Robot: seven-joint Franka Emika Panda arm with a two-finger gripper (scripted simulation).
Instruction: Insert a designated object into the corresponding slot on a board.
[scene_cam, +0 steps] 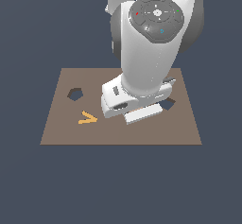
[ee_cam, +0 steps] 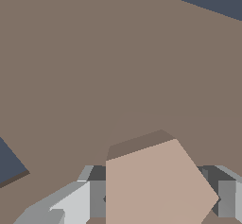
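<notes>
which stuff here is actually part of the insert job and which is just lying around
Job:
- pentagon piece, between the end effector fingers
- pentagon slot
- board

Lying about:
- orange V-shaped piece on the board
- second cutout, partly hidden by the arm

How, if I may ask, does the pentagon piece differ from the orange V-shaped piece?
The pentagon piece is pinkish-tan and solid; the V-shaped piece is orange and open-angled. The pentagon piece sits between the jaws; the V-shaped piece lies free on the board. Both are far smaller than the board.
</notes>
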